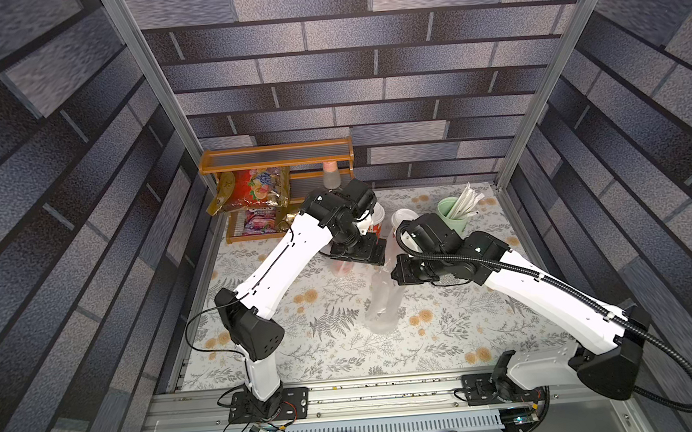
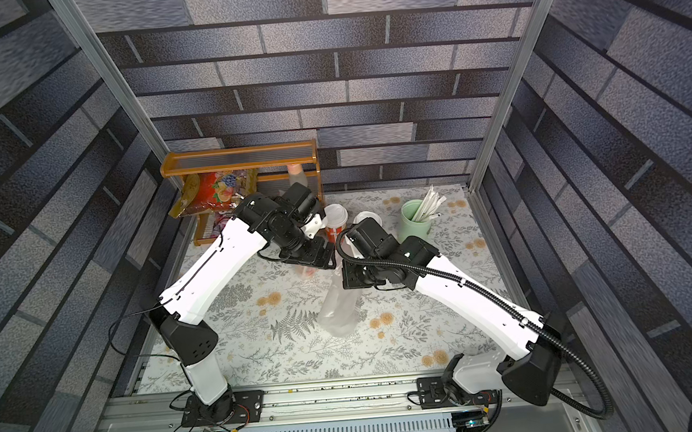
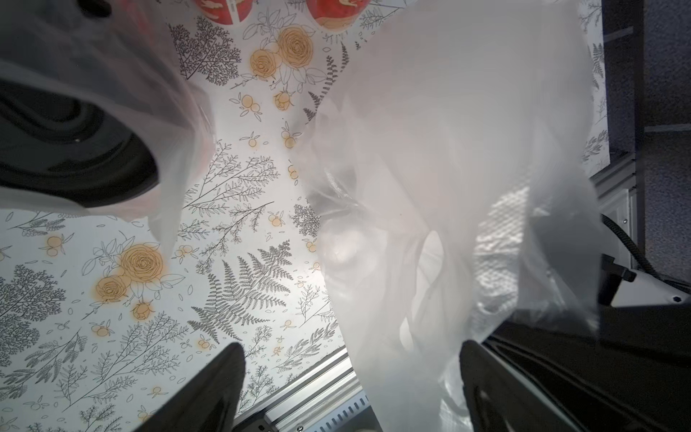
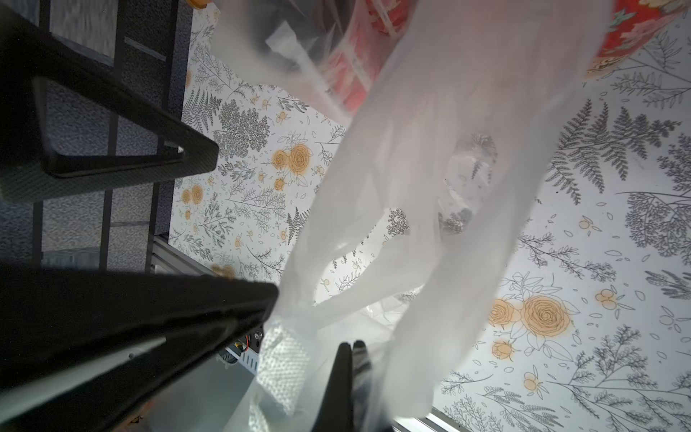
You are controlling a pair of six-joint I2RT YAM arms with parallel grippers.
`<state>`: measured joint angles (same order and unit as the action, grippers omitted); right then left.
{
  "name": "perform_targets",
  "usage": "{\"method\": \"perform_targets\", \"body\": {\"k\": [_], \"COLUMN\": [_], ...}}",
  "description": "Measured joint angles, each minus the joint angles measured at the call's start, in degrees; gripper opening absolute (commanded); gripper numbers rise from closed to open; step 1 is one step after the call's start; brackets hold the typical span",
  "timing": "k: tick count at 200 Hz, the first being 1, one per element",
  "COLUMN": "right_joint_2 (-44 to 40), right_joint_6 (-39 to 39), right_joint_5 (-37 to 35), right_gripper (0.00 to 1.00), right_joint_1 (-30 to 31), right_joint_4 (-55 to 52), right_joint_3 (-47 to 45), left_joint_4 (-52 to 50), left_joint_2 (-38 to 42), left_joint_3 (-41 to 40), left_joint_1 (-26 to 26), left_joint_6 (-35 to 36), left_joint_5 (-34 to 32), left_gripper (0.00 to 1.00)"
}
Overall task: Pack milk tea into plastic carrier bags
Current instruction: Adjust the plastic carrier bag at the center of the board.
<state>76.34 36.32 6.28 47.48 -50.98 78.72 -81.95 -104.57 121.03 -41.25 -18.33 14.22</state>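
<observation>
My right gripper is shut on a fold of a clear plastic carrier bag. In both top views that bag hangs from it down to the floral mat. My left gripper is open, its fingers wide apart, and the bag's film hangs loose between them near one finger. Two red milk tea cups with white lids stand behind the grippers. A dark lid under more clear film shows beside the left gripper. A reddish cup in plastic lies below the left gripper.
A wooden shelf with colourful snack packets stands at the back left. A pale green cup of white straws is at the back right. An aluminium rail runs along the front, and the brick-pattern walls close in on both sides.
</observation>
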Motion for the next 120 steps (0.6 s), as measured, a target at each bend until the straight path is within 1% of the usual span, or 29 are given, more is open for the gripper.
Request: {"method": "perform_targets", "body": {"k": [44, 78, 85, 120], "right_joint_2": [-0.2, -1.2, -1.4, -2.1], "right_joint_6": [0.2, 0.6, 0.7, 0.7], "right_joint_5": [0.0, 0.0, 0.0, 0.0], "right_gripper": [0.00, 0.00, 0.00, 0.00], "right_joint_1": [-0.2, -0.6, -0.6, -0.8], "right_joint_4": [0.4, 0.7, 0.7, 0.7], "right_joint_3": [-0.3, -1.4, -1.5, -2.0], "left_joint_4": [0.1, 0.0, -0.1, -3.7], "left_joint_2": [-0.1, -1.0, -1.6, -8.5], "left_joint_3": [1.8, 1.6, 1.7, 4.8], "left_joint_1": [-1.0, -1.6, -2.0, -5.0], "left_joint_6": [-0.1, 0.0, 0.0, 0.4], "left_joint_5": [1.8, 1.4, 0.5, -6.3], "left_gripper": [0.97, 0.95, 0.94, 0.78]}}
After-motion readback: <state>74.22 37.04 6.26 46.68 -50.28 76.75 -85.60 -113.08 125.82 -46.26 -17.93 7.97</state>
